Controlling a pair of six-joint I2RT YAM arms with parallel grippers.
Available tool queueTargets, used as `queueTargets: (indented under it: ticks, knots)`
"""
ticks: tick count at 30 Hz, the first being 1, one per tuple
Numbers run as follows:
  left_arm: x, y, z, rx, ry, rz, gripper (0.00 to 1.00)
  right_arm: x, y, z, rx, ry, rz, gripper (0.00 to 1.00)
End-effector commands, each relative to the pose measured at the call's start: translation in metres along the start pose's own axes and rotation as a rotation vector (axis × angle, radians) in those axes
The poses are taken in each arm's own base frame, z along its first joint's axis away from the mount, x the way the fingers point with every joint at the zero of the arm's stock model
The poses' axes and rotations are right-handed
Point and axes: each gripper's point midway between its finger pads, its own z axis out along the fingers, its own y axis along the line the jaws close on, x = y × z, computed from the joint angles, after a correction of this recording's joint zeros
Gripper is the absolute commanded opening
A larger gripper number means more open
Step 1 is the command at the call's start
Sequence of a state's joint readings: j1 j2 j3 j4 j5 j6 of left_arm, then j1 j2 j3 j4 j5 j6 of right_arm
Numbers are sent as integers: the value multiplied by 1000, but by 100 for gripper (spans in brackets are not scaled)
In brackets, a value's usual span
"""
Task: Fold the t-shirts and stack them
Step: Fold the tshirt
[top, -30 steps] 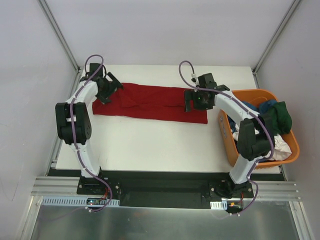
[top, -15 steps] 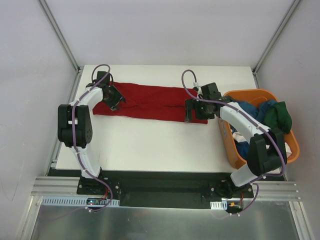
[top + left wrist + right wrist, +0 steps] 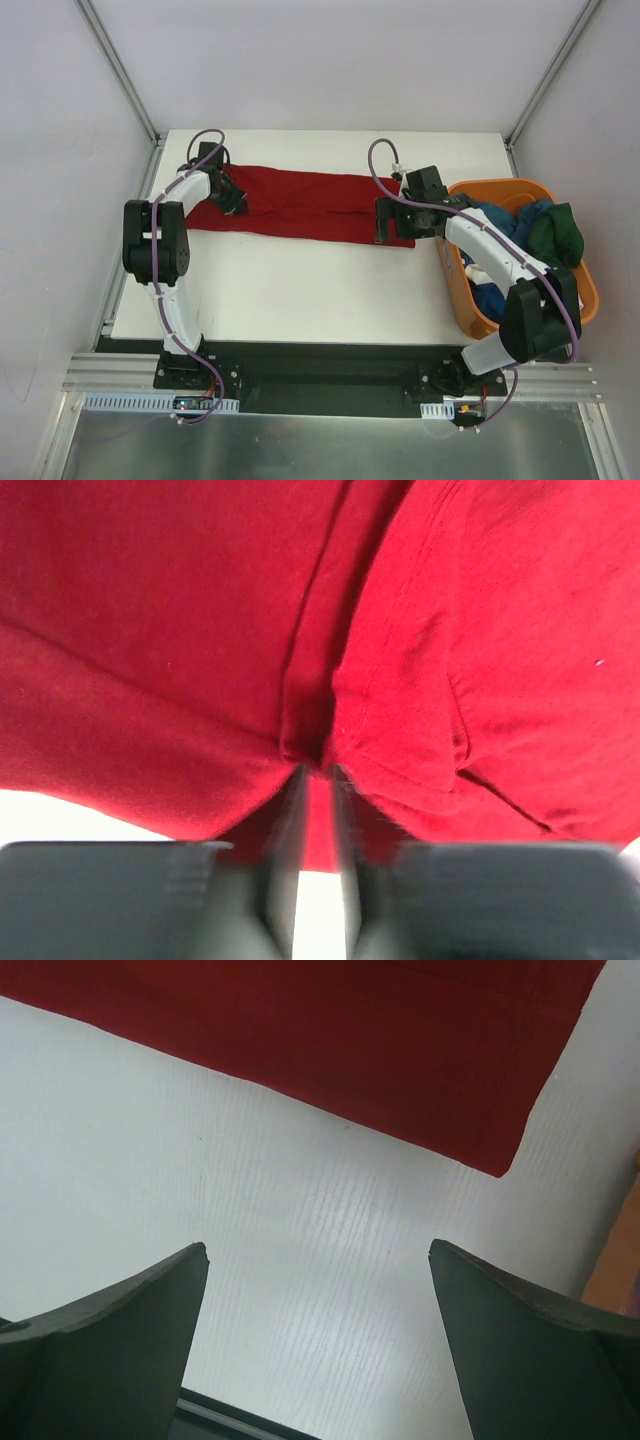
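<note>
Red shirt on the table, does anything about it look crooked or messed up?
The red shirt lies as a long strip, askew on the table, and its left end is puckered into a ridge where the left tool pinches it. The right tool hangs open near its right corner.

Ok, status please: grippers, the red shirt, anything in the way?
Left gripper jaws shut on dark red t-shirt. Right gripper jaws open over table, beside t-shirt's corner. Nothing in the way.
</note>
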State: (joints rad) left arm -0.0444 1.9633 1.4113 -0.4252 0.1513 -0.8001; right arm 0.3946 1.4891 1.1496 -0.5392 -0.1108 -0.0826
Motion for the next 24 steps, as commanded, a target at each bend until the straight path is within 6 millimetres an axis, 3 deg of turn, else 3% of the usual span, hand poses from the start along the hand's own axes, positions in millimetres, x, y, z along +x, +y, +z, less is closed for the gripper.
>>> queueTargets:
  ticks: [1, 9, 14, 17, 19, 20, 21, 22, 23, 24]
  knots:
    - [-17, -12, 2, 14, -34, 35, 0, -5, -6, -11, 33, -28, -7, 97]
    - [-30, -32, -7, 53, -78, 114, 0, -3, -13, -13, 70, -30, -15, 97]
    - [-31, -76, -11, 135, -100, 253, 0, -3, -16, -14, 87, -37, -16, 97]
    - [-38, -93, -3, 157, -113, 288, 0, -3, -16, -14, 88, -35, -25, 97]
    - [-42, -96, 12, 151, -108, 294, 0, -2, -16, -14, 88, -29, -27, 97]
    - [-53, -115, 7, 193, -135, 312, 0, -2, -17, -14, 89, -27, -27, 97]
    - [-50, -119, 22, 210, -103, 329, 0, -3, -17, -14, 91, -28, -29, 97]
    - [-47, -131, 23, 254, -81, 354, 0, -3, -18, -15, 97, -27, -29, 97]
    - [-57, -157, 11, 326, -111, 385, 0, -4, -18, -16, 98, -30, -27, 97]
    - [-44, -169, 20, 370, -66, 424, 0, -4, -18, -17, 102, -33, -27, 97]
